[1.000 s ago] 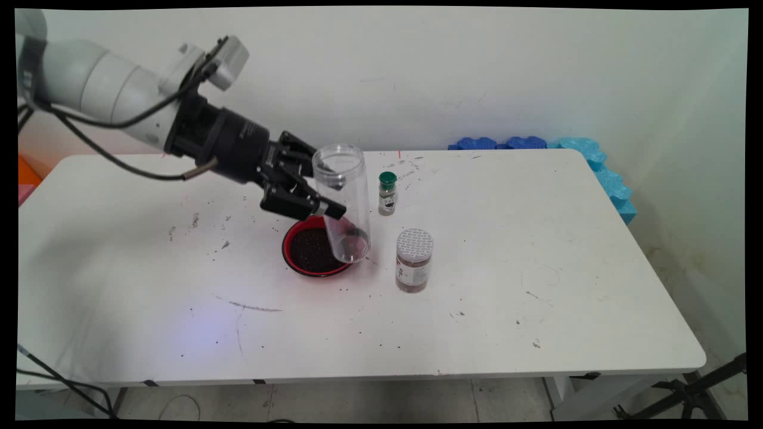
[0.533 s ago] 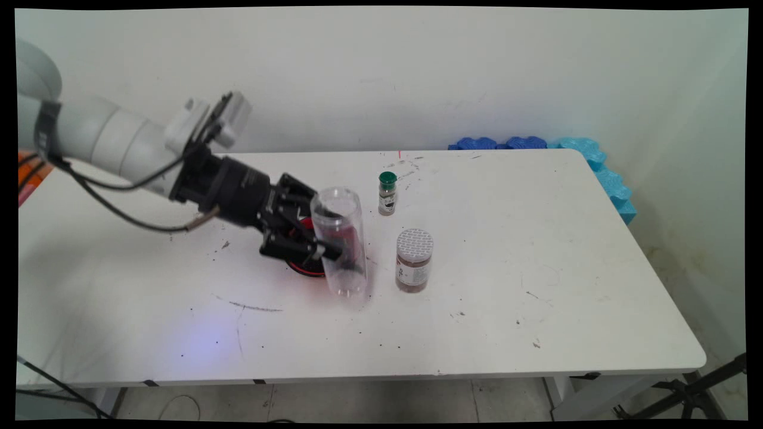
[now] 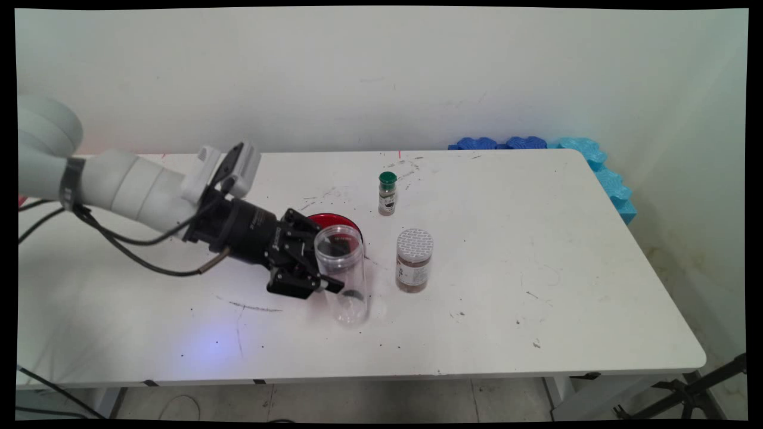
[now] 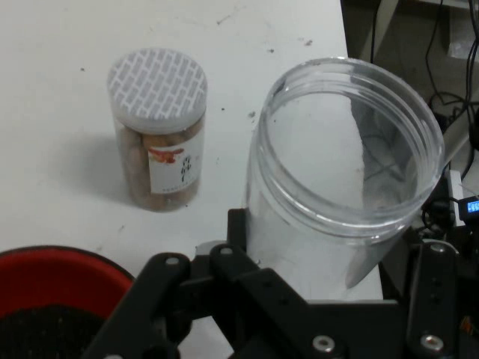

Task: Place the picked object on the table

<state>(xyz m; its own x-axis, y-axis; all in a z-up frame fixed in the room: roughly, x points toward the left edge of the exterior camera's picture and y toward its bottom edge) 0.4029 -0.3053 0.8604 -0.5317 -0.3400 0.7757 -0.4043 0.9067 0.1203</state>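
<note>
**Clear jar in my claw, sitting next to the red bowl**

So here's where I'm at. My black two-finger gripper (image 3: pixel 325 280) is clamped round a tall clear plastic jar with no lid (image 3: pixel 343 274), fingers closed against its sides about halfway up. From the main view the jar looks upright, and its base seems to be down on the white table (image 3: pixel 536 250) or as good as touching it, though I can't say for sure. It looks empty.

Right behind the jar is the round red bowl with dark grainy stuff in it (image 3: pixel 334 221), touching or nearly so from this angle. Just to the side stands a short brown-filled jar with a white patterned lid (image 3: pixel 414 260), near but apart. Further back is a small spice bottle with a green cap (image 3: pixel 387 193), well clear of me.

How far along? Jar looks emptied and set down, but I haven't let go of it.
</note>
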